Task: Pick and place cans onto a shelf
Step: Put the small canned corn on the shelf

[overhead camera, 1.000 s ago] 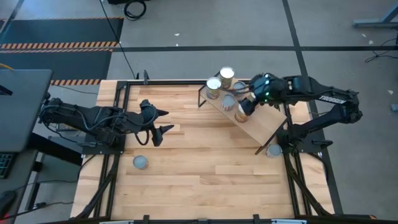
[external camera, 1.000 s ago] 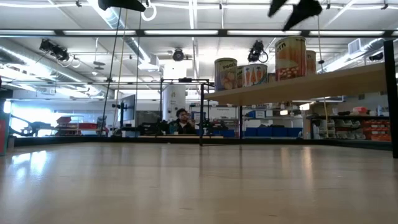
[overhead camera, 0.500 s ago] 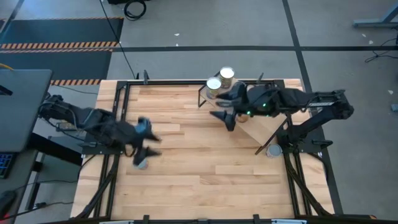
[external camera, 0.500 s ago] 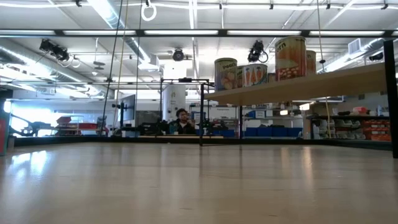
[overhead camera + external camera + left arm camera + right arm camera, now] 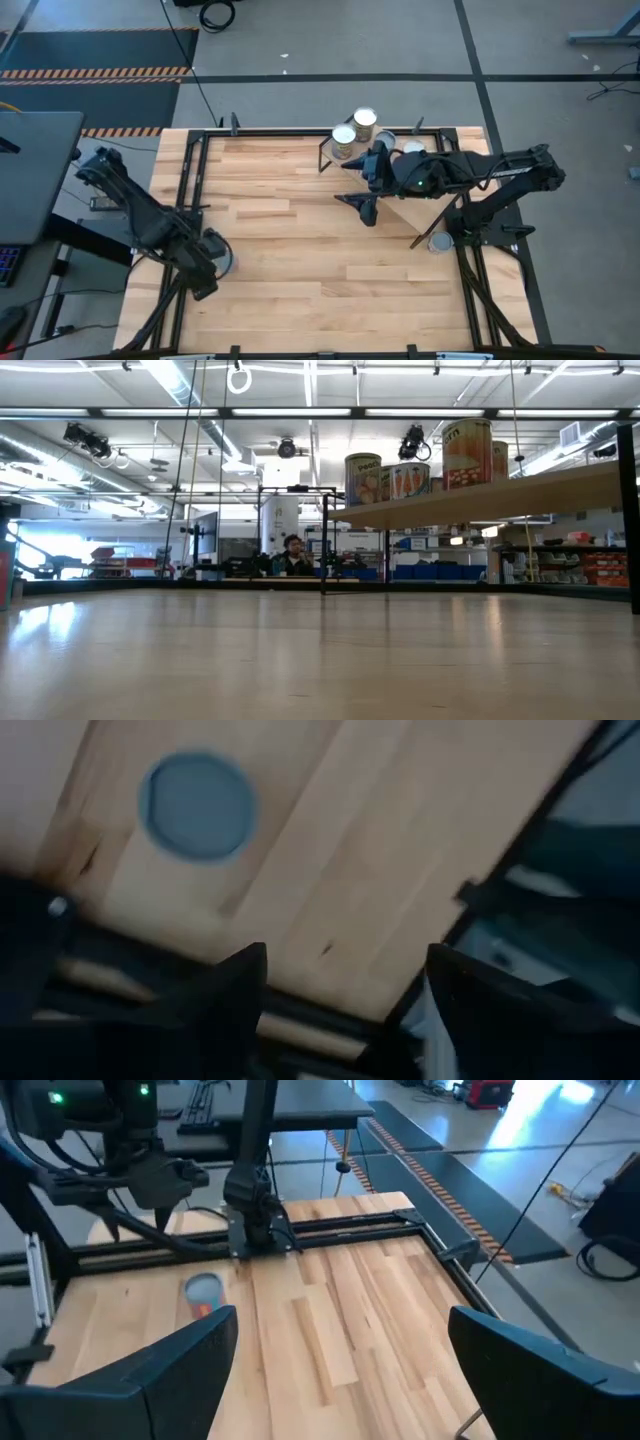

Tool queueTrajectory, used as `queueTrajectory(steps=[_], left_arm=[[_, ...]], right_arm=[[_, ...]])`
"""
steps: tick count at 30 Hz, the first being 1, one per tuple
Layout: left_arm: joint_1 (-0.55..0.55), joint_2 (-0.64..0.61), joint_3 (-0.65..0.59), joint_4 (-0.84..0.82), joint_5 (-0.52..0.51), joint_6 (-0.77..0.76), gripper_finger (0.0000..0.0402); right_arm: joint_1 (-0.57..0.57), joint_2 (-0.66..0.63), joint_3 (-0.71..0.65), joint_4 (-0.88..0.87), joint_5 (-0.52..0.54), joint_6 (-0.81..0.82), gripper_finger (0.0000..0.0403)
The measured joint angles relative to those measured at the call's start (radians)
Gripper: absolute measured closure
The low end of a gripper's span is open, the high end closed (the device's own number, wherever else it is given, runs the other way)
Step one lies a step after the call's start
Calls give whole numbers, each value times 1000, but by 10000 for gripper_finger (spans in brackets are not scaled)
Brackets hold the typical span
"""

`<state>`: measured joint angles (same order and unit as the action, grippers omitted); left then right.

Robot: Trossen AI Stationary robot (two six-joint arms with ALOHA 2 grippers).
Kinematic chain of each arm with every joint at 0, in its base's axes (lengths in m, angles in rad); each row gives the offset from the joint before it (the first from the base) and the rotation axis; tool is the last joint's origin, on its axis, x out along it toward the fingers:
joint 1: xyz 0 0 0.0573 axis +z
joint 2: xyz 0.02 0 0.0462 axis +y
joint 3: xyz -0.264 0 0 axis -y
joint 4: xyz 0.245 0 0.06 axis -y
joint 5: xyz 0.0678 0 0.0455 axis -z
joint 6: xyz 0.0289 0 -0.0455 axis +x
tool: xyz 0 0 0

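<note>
Bluish-topped can [image 5: 226, 262] at desk [image 5: 300, 260] edge, left gripper [image 5: 207, 268] alongside, jaws released.
Jaws should be centred over it before closing; right gripper [image 5: 362, 190], released, waits by shelf [image 5: 425, 205].

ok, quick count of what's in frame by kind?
cans: 8 (6 on the shelf, 1 on the table, 1 by the right arm's base)
shelf: 1
grippers: 2 (left gripper, right gripper, both open)
Total: 11
</note>
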<state>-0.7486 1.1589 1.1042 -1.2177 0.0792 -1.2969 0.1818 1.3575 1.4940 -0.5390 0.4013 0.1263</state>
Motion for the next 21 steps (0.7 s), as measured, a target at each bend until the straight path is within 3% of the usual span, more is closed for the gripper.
queueTrajectory(steps=[6, 9, 14, 21], left_arm=[[-3, 88, 0, -47, 124, 132, 184], [-9, 104, -23, -41, 122, 206, 247], [-39, 91, -180, -25, 162, 231, 379], [-103, 84, -332, 114, 61, 248, 392]], right_arm=[[16, 0, 0, -14, 12, -11, 32], [38, 0, 0, -64, 58, -17, 32], [68, 0, 0, -90, 80, 49, 32], [71, 22, 0, -109, 106, 199, 32]])
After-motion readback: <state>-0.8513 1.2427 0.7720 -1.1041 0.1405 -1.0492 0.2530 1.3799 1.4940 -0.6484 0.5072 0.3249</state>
